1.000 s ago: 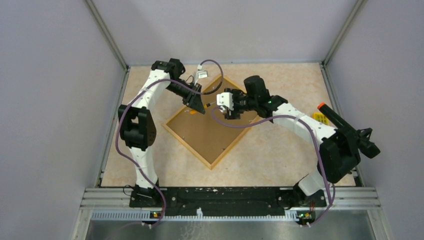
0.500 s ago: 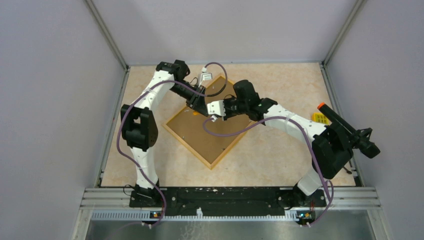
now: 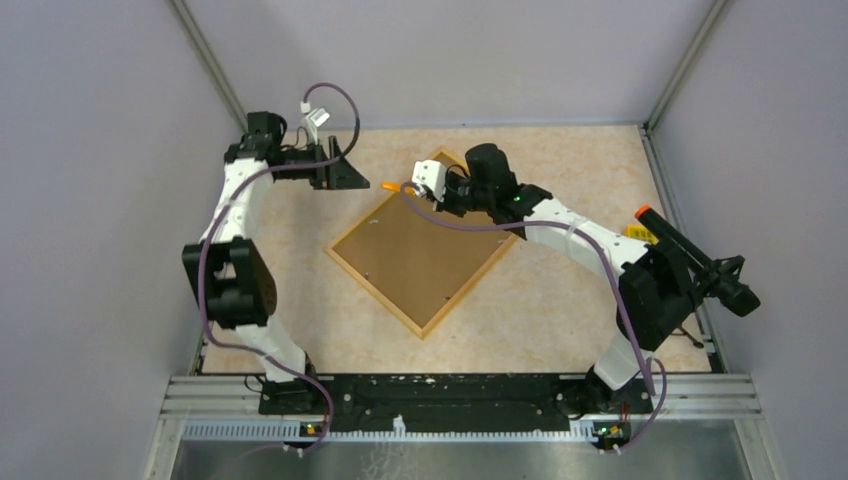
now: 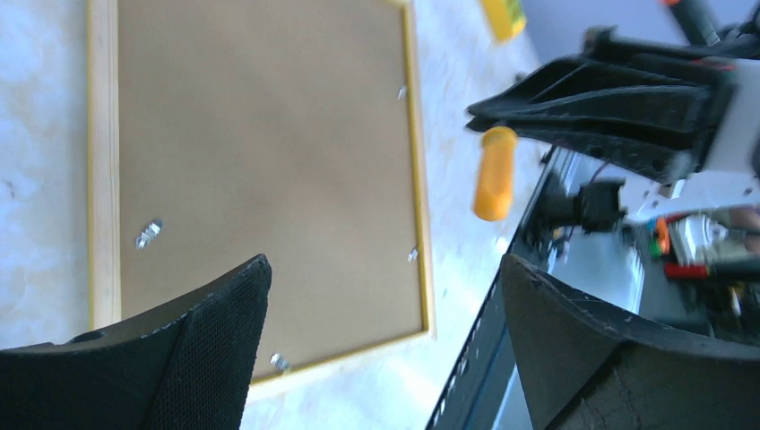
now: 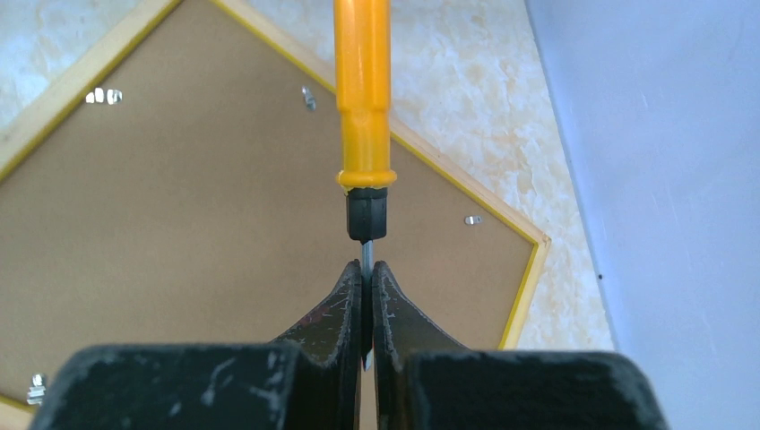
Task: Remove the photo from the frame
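While the frame (image 3: 425, 262) is lying face down in the middle of the table (image 3: 520, 320), brown back panel up and corners set like a diamond, the photo is sitting hidden beneath that panel, so none of it is showing; the step in hand, by my reading, is the freeing of the small metal tabs (image 5: 103, 95) that are pinning the panel along the rim; the panel is not yet lifted, and whether any tab is already turned is too small to tell. Farther out, above the frame's far corner, the right gripper (image 5: 367, 291) is pinching a screwdriver (image 5: 363, 90) by its thin metal shaft, jaws pressed together on it; the orange handle is pointing away from the wrist and hanging over the panel without touching it; since the working end is sitting inside the jaws, the next move is probably calling for a hand-over or a re-grip before any tab is being pried. Farthest, off to the left, the left gripper (image 3: 352, 176) is hovering beside the frame, touching nothing, jaws spread wide and empty.
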`<action>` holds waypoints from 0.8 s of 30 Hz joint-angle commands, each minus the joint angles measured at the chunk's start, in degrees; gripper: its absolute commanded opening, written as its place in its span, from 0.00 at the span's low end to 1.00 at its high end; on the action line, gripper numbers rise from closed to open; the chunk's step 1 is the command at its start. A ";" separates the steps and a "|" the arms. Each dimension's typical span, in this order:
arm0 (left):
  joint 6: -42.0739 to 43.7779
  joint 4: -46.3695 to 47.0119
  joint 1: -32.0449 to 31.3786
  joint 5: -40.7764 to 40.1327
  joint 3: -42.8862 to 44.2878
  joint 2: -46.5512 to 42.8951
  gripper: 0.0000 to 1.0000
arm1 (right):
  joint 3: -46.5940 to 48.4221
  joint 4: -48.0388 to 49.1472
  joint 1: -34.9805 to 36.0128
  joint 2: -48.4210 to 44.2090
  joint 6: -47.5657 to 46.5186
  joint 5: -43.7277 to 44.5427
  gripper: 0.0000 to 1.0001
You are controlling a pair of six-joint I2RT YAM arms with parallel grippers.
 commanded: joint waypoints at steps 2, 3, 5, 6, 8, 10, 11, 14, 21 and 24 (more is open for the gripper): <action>-23.26 41.87 -0.56 6.17 -15.17 -16.85 0.99 | 3.10 5.24 -0.40 -1.90 9.91 -0.61 0.00; -25.95 44.00 -0.84 6.57 -16.03 -17.22 0.99 | 3.29 5.47 -0.38 -2.10 10.50 -0.59 0.00; -30.99 44.35 -1.68 8.99 -15.78 -15.88 0.99 | 3.12 6.15 -0.42 -2.60 11.29 -0.87 0.00; -32.14 41.25 -2.38 8.59 -14.23 -14.90 0.99 | 2.87 6.54 -0.40 -2.97 11.42 -1.14 0.00; -27.66 30.95 -4.13 6.21 -10.42 -12.89 0.99 | 2.26 7.19 -0.38 -3.46 11.35 -2.08 0.00; -21.72 24.27 -7.02 4.76 -8.70 -12.13 0.99 | 1.99 7.62 -0.29 -3.85 11.46 -2.66 0.00; -20.97 24.32 -8.09 4.05 -9.44 -12.70 0.99 | 2.02 7.65 -0.26 -3.86 11.47 -2.91 0.00; -23.01 26.46 -10.37 -0.10 -11.76 -14.41 0.99 | 1.98 7.44 0.09 -4.01 11.14 -3.10 0.00; -24.80 28.13 -11.89 4.34 -13.08 -13.35 0.99 | -0.49 8.27 1.35 -5.61 9.60 -3.59 0.00; -25.19 28.67 -12.28 3.68 -13.70 -13.33 0.99 | -0.89 8.31 1.55 -5.91 9.55 -3.50 0.00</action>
